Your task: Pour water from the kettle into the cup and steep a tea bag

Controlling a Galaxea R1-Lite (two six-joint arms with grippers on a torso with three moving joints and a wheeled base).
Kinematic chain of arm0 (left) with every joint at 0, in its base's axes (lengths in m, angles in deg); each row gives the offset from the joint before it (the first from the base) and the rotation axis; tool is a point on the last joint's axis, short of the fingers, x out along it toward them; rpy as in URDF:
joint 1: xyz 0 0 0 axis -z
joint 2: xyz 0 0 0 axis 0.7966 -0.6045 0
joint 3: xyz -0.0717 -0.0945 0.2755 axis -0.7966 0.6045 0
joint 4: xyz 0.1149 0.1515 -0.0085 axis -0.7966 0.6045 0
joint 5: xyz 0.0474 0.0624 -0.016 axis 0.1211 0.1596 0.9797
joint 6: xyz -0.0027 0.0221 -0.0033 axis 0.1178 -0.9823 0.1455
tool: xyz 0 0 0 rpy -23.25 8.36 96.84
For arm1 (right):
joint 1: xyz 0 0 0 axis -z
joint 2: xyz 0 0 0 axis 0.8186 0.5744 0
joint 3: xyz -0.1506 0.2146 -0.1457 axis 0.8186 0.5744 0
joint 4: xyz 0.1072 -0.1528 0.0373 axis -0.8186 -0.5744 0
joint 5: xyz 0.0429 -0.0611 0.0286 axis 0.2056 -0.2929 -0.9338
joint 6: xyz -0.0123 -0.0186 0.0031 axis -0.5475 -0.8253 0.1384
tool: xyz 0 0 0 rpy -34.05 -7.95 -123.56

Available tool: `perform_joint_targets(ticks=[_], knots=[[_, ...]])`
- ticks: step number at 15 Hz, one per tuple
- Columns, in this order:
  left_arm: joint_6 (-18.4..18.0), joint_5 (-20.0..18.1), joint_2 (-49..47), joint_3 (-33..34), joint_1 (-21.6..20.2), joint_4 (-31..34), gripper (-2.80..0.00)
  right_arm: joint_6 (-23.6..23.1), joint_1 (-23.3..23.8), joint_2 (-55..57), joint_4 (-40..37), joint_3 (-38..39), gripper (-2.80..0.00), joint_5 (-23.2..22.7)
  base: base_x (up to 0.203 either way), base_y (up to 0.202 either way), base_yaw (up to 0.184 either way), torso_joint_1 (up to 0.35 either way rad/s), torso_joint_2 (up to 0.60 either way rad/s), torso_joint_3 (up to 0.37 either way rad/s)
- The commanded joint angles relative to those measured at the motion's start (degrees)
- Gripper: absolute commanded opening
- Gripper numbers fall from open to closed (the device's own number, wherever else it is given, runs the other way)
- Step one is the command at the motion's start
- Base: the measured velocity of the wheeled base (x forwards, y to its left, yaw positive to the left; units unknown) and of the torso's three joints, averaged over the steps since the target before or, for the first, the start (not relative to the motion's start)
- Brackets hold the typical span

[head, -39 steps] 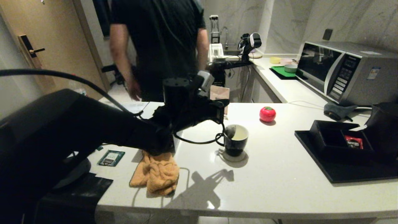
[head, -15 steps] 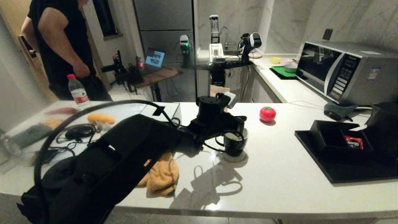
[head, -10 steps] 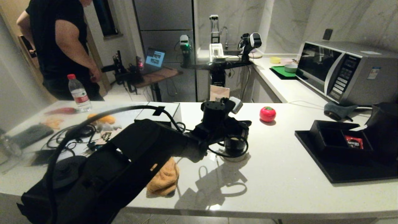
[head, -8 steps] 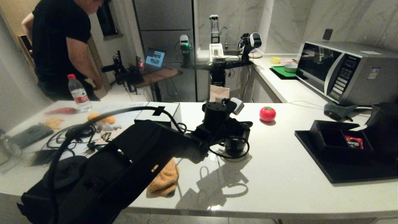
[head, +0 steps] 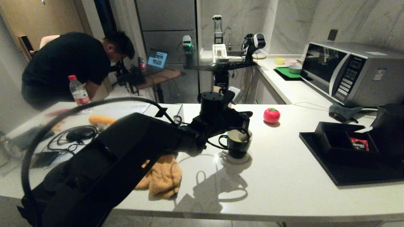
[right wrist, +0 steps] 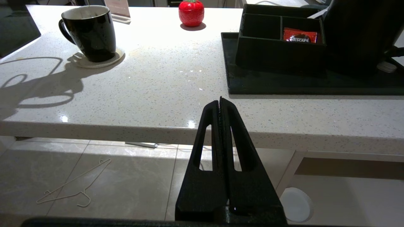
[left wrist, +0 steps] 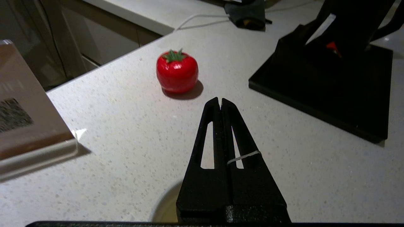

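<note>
The left gripper [left wrist: 220,101] is positioned directly above the cup [head: 239,143]. Its fingers are pressed together on a thin string [left wrist: 243,156], which is seen crossing one finger in the left wrist view. The tea bag [head: 243,137] is seen just inside the cup's rim, at or just above the pale water [head: 234,136]; whether it is submerged cannot be told. The cup stands on a round coaster [right wrist: 96,61] near the middle of the counter [head: 284,176].

The tea bag is judged to be very light, soft and, once wet, easily torn. It is best held by the string alone and not by the paper. A thin string may slip between smooth fingers, so the grip should be kept firm and any dipping motion slow and vertical.

The cup is judged to be rigid, moderately heavy when filled, and breakable; contact with its rim is to be avoided.

The kettle [right wrist: 359,34] stands on the black tray [head: 318,157] at the right end of the counter. The right gripper [right wrist: 220,101] is parked at the counter's front edge, above the level of its top, fingers pressed together, empty.
</note>
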Motion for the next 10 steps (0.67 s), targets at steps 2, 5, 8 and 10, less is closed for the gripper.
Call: perform_joint_targets(ticks=[2, 5, 8, 10], knots=[[-0.01, 0.08, 3.72, 0.0, -0.67, -0.24, -2.8, -0.02, -0.02, 0.07, -0.05, 0.0, -2.8, 0.07, 0.0, 0.0, 0.0, 0.0, 0.0, 0.0], [-0.05, 0.09, 4.38, 0.04, -0.92, -0.33, -2.8, -0.02, -0.02, 0.07, 0.04, 0.0, -2.8, -0.01, 0.0, 0.0, 0.0, 0.0, 0.0, 0.0], [-0.14, 0.01, 3.72, 0.65, -0.92, -0.83, -2.8, -0.02, -0.02, 0.07, -0.01, 0.0, -2.8, 0.03, 0.0, 0.0, 0.0, 0.0, 0.0, 0.0], [-0.21, -0.12, 2.46, 0.94, -0.92, -1.02, -2.8, -0.02, -0.02, 0.07, -0.03, 0.0, -2.8, -0.01, 0.0, 0.0, 0.0, 0.0, 0.0, 0.0]])
